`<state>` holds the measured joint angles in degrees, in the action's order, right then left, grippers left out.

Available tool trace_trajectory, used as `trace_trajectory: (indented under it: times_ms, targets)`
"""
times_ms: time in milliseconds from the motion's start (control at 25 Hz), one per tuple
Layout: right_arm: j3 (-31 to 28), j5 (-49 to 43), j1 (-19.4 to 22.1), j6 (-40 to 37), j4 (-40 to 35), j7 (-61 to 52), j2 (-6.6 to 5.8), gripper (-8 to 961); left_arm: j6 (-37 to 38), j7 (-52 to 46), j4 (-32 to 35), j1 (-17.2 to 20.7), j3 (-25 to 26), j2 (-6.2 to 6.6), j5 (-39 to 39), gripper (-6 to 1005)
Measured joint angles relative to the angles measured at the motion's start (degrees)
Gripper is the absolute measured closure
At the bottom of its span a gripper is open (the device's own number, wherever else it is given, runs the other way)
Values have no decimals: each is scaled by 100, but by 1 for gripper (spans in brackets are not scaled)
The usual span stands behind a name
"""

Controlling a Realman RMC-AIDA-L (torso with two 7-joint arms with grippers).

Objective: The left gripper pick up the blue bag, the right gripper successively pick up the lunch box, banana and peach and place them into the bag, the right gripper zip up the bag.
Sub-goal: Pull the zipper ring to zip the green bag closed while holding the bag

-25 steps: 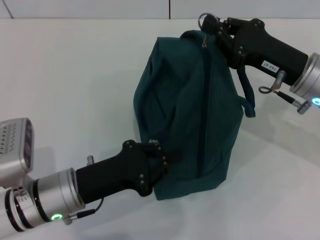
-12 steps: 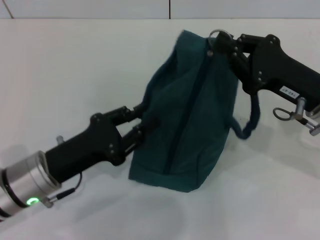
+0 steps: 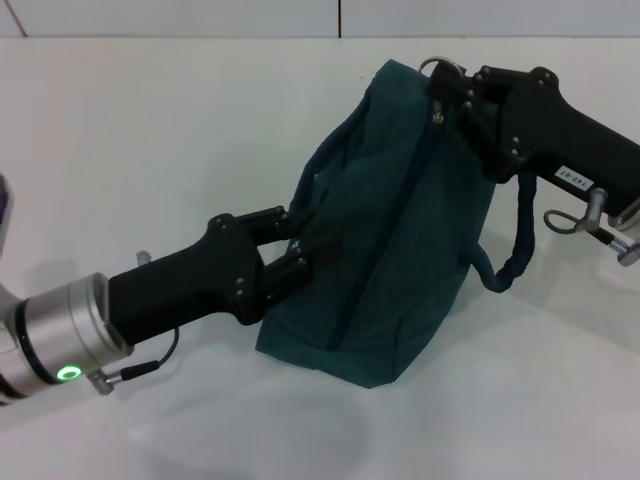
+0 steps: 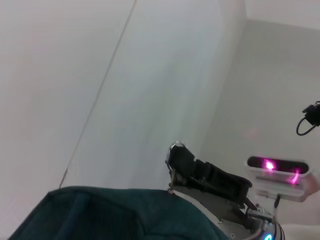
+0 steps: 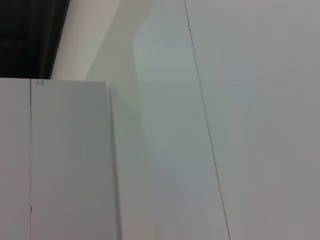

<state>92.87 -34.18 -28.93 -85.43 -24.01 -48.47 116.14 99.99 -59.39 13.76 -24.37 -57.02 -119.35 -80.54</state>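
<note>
The blue bag [image 3: 400, 240], dark teal, stands on the white table with its zipper line closed along the top. My left gripper [image 3: 288, 243] is against the bag's left side, by a loop handle [image 3: 305, 190], and is part open there. At the bag's far top corner my right gripper [image 3: 448, 92] is shut on the zipper pull, and the metal ring [image 3: 440, 67] sticks out past the fingers. The left wrist view shows the bag's top [image 4: 115, 215] and the right gripper [image 4: 175, 162] beyond it. The lunch box, banana and peach are out of view.
The second loop handle [image 3: 512, 250] hangs off the bag's right side under my right arm. White table [image 3: 150, 120] surrounds the bag on all sides. The right wrist view holds white panels [image 5: 225, 100] and a dark area at the top left.
The bag has tilted more and its bottom shifted left. My left gripper moved from the bag's lower corner up to its left side. My right gripper shifted slightly right, still holding the pull.
</note>
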Motion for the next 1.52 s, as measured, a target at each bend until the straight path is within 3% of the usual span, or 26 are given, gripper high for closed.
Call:
trace_trajectory:
  times_ms: [280, 760, 960, 1520]
  targets:
    - [-23, 0, -1, 3, 7, 4, -4, 922, -137, -81, 6, -96, 38, -3, 7, 678]
    - [-105, 14, 2, 373, 28, -11, -18, 920, -7, 165, 13, 91, 45, 0, 21, 894]
    - [-212, 81, 21, 435, 37, -24, -20, 919, 234, 492, 13, 260, 152, -1, 98, 940]
    - [-365, 184, 123, 749, 323, 0, -23, 917, 346, 696, -53, 519, 405, 4, 316, 941]
